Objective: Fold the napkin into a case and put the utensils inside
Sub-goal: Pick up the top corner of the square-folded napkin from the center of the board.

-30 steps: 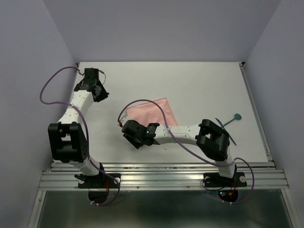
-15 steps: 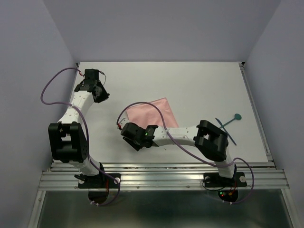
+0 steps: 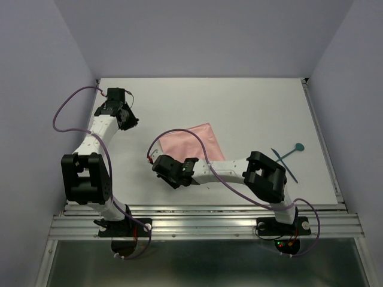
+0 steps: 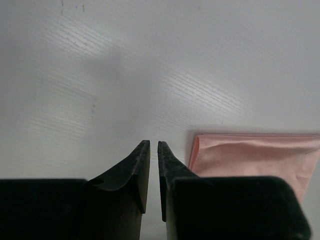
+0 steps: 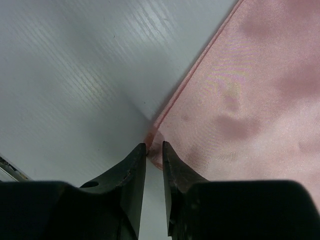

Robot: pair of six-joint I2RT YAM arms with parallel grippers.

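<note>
Because the thin salmon-pink cloth napkin (image 3: 190, 142) is soft and very light, it will bend and slide when pulled. It is best held by a corner or an edge, not the middle. It lies near the middle of the white bench (image 3: 251, 101), a bit closer to the near edge.

The right pincer (image 5: 154, 146) is down at the napkin's near left corner. Its two black fingers are almost together, and the corner seems to be nipped between the tips. A slow pull should fold that corner over, but a fast one could let the cloth slip out.

The left pincer (image 4: 154, 144) hangs over bare bench by the far left corner. Its fingers are nearly touching and hold nothing.

The small dark-teal plastic utensils (image 3: 288, 156) lie crossed near the right edge, apart from the napkin. They look light and stiff, best picked up by their thin handles.
</note>
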